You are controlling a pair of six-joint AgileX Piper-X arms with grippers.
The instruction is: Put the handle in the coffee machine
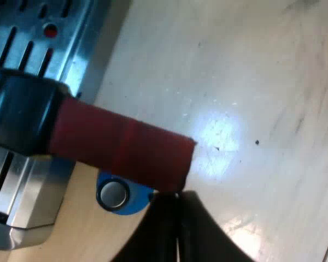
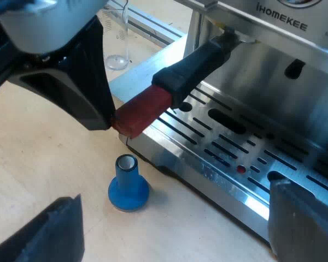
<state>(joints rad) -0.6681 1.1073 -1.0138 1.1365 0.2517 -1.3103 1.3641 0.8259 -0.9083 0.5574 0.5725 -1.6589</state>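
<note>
Pale wooden table (image 2: 38,164), red-tipped handle (image 2: 177,79) — round blue tamper (image 2: 128,186)

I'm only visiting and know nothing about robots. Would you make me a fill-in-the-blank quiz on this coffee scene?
The handle ends in the colour ____.
The tamper standing near that end is coloured ____.
The espresso machine carries the brand name ____.
Missing words: red, blue, iHOMEKEE.
</note>
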